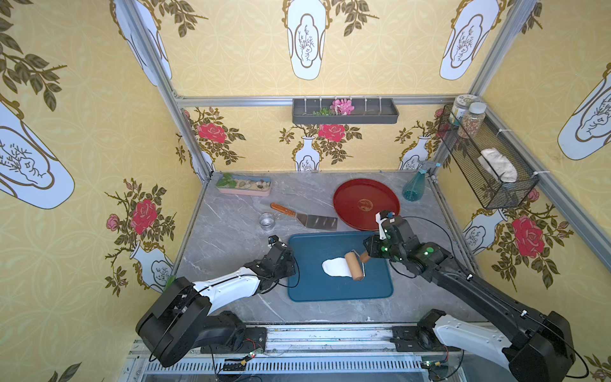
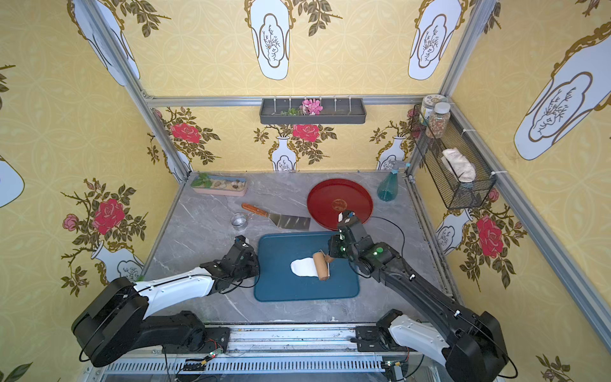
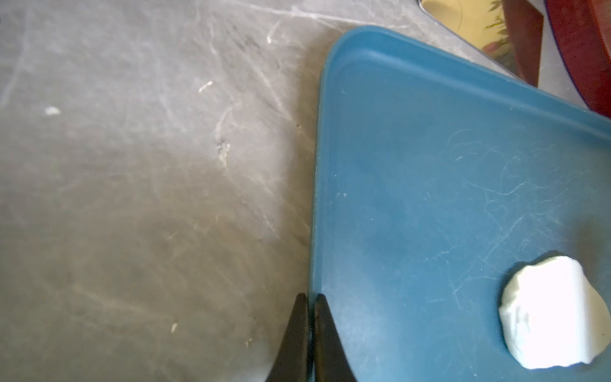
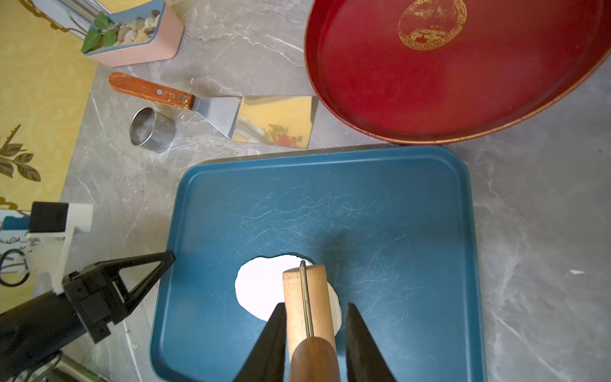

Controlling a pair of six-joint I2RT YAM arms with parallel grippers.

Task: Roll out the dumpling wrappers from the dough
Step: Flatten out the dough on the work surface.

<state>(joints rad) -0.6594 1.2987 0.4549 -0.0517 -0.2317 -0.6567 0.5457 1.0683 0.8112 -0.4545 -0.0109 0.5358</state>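
Midway between the edges of the blue tray (image 1: 307, 287), the white dough sheet (image 1: 332, 267) lies uncut, its right-edge side under the wooden roller (image 1: 354, 268), whose handle the right gripper (image 4: 315, 307) clamps. Flattening appears to be in hand; the next stroke calls for even pressure across the uncovered dough toward the left edge, where the left gripper (image 3: 310, 297) holds the tray's rim.

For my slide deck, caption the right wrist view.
Right gripper holds a wooden roller on white dough on the blue tray.
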